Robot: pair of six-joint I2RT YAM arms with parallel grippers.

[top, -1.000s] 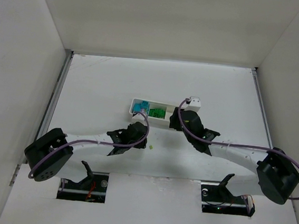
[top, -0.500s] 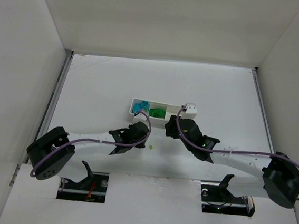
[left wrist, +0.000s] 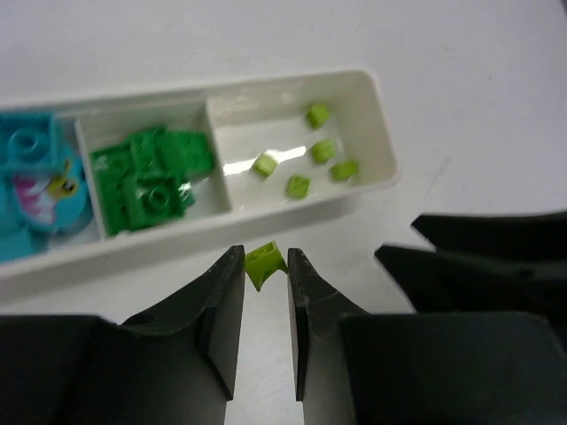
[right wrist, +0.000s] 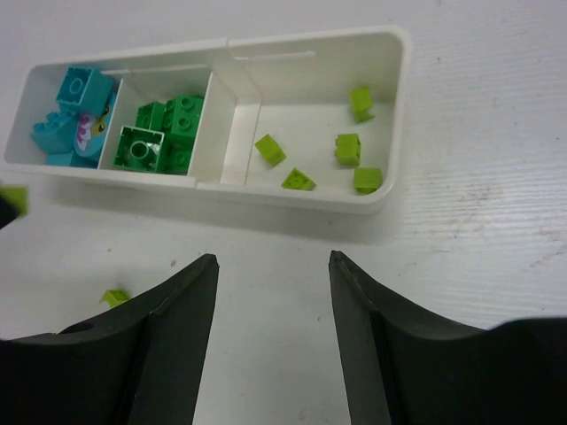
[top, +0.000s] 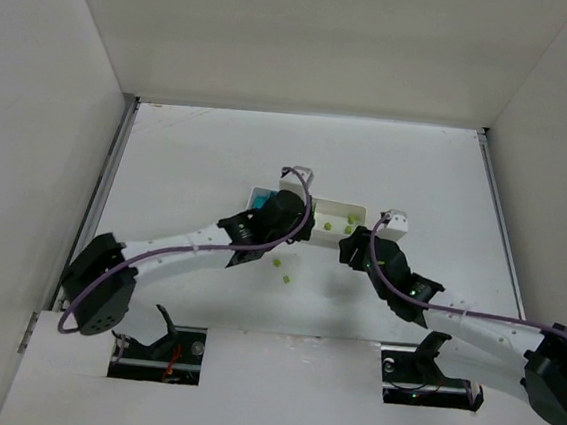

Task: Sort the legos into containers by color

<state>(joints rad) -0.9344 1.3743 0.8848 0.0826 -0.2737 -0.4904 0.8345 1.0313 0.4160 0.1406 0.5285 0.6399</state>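
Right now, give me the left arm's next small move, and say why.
Probably ease the left tool forward over the tray's near wall, then open it above the end compartment. It is shut on a yellow-green brick just short of that wall, and the five bricks lying in that compartment match its colour.

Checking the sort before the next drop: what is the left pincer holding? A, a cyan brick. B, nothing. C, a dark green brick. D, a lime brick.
D: in the left wrist view, the left pincer is shut on a lime brick, just short of the tray.
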